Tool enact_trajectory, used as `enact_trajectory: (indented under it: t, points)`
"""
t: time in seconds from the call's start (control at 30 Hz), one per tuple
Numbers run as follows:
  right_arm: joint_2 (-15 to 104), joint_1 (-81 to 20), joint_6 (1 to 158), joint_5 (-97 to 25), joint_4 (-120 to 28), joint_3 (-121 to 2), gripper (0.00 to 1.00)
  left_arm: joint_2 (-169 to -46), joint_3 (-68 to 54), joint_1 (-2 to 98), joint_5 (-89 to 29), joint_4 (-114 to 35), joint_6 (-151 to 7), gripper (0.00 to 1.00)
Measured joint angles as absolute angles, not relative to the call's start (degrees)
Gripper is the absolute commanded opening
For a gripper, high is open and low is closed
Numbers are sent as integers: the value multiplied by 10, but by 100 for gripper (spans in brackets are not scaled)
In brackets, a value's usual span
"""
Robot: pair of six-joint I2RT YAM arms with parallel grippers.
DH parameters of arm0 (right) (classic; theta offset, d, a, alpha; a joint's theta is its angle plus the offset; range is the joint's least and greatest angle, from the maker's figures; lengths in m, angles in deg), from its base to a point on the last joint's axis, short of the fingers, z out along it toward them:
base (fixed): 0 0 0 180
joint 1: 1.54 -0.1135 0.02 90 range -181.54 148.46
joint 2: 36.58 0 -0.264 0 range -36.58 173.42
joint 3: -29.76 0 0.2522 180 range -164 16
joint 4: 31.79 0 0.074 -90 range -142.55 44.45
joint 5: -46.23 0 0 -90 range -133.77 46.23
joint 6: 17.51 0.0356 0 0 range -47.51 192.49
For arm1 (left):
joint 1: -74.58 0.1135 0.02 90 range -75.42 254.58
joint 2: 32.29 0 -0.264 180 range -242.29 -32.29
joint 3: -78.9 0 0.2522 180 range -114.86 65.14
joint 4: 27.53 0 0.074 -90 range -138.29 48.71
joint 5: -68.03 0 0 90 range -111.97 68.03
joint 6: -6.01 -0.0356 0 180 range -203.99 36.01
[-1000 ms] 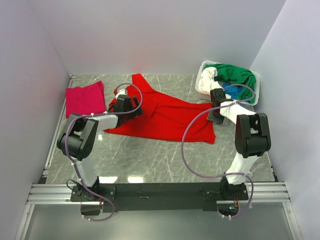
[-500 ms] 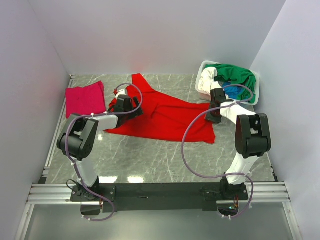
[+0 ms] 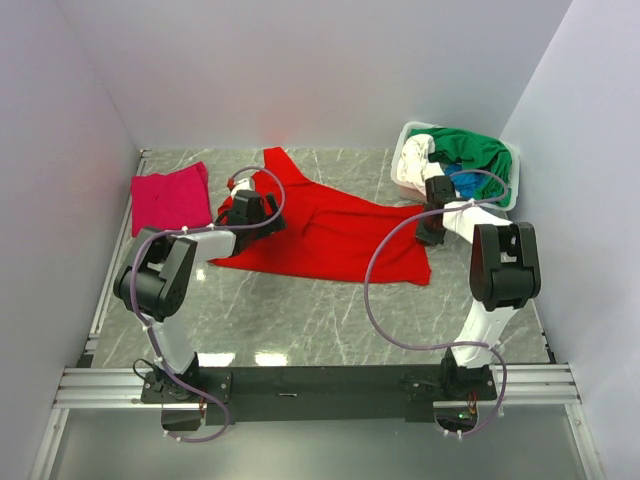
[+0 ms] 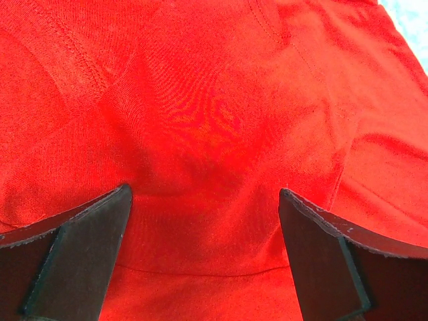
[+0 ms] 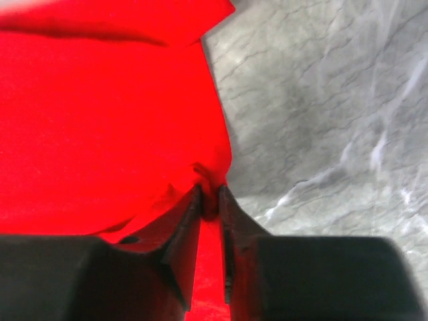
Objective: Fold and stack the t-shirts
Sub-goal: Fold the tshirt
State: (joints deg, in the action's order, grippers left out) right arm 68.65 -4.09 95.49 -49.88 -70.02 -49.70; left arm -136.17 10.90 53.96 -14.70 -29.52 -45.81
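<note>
Right gripper (arm stretched forward) pinches red t-shirt edge.

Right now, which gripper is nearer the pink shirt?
Left. The left gripper hangs open over the red shirt, on its side toward the pink shirt; the right gripper pinches the red shirt's opposite edge.

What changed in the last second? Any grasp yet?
The right gripper closed, pinching the right edge of the red t-shirt. Unchanged: the left gripper open over the same shirt, the pink t-shirt, the basket and the shirt's lay.
</note>
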Motion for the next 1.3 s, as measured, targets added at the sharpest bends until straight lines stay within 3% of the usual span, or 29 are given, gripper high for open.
enact_trajectory:
  t: [0.07,0.17,0.6,1.1,1.3]
  points:
    - [687,-35,958,-495,-700,-497,7,-1361,111,541,-148,-291,-458,99]
    - [685,-29,962,-495,-701,-497,1,-1360,116,543,-151,-283,-458,99]
    - [640,-28,967,-521,-735,-456,0,-1358,125,547,-152,-269,-452,99]
    - [579,-28,967,-528,-753,-413,9,-1361,114,549,-165,-281,-452,100]
    - [559,-28,969,-539,-759,-399,19,-1361,112,549,-175,-284,-452,99]
